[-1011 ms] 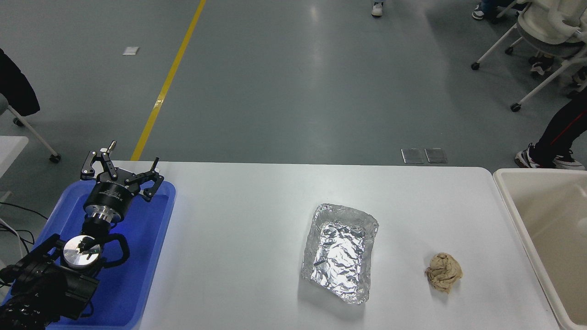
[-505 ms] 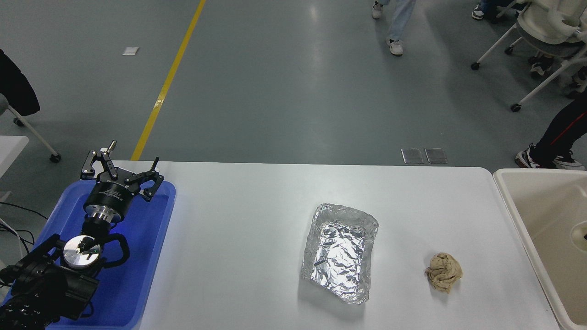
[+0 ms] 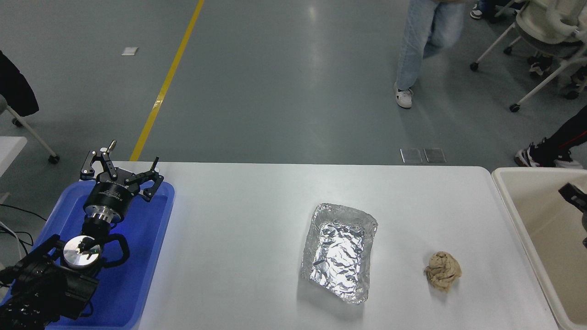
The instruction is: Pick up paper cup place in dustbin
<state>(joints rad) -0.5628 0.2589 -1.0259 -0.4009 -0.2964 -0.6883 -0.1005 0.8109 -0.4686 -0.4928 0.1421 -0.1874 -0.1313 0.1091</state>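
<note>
- If you look for the paper cup, you will not find it anywhere on the white table (image 3: 238,220), and none shows in the dustbin (image 3: 527,229).
- You can see only a black tip of the right gripper (image 3: 573,196) at the right edge, over the dustbin; you cannot tell if it is open or closed, or if it holds the cup.
- Your left gripper (image 3: 120,175) sits far off over the blue tray (image 3: 146,256), fingers spread, holding nothing.
- So the right arm is the one by the bin, I think.
</note>
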